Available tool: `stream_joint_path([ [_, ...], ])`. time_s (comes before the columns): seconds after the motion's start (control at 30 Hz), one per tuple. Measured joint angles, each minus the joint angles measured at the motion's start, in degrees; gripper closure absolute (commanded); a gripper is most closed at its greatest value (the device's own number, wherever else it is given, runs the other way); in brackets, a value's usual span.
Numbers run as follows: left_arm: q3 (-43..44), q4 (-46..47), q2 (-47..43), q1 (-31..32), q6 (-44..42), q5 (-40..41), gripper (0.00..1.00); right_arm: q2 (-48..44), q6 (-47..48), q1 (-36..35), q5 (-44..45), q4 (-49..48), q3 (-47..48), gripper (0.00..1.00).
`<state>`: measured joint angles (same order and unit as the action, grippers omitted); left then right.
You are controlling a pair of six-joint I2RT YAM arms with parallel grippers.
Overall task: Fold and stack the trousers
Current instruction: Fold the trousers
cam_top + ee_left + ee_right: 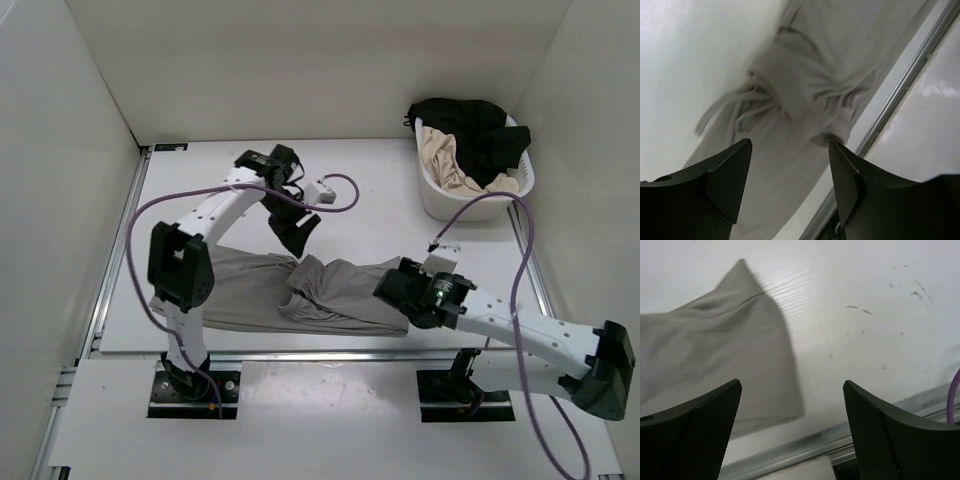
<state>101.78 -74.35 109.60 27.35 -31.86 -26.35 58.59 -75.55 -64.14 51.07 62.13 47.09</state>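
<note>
Centrally, the white table carries the whole work area. The trousers lie on it near the front edge, stretched left to right between the two arms. Their left portion is flat, and the fabric is bunched into folds around the middle.

A white basket stands at the far right of the table, well apart from the trousers. It holds a black garment heaped over a beige garment.

The left arm reaches over the table with the left gripper pointing down above the bunched middle of the trousers. In the left wrist view its jaws stand apart and nothing sits between them, so the tool is released. The grey fabric lies below it. That view shows a ribbed band gathered into a roll, with a loose drawstring trailing beside it.

The right arm lies low across the near right, and the right gripper sits at the right end of the trousers. In the right wrist view its jaws are spread wide and hold nothing. A pointed corner of the trousers lies flat on the table well beyond the left finger.

A metal rail runs along the table's front edge, just beside the fabric. A purple cable loops from the right arm.
</note>
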Motion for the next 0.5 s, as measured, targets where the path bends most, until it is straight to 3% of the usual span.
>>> stream_joint_path([
  [0.13,-0.1,1.3,6.3,3.2,3.3,-1.7,0.24,4.9,7.7,11.5,-5.2,-5.9,0.0,0.05],
  [0.3,-0.8,2.2,9.1,3.5,5.1,-2.7,0.26,7.3,17.5,26.3,-13.2,-15.8,0.0,0.05],
  [0.5,-7.6,3.5,9.1,2.7,4.9,-2.6,0.27,7.8,24.0,32.3,-23.8,-24.6,-2.0,0.04],
])
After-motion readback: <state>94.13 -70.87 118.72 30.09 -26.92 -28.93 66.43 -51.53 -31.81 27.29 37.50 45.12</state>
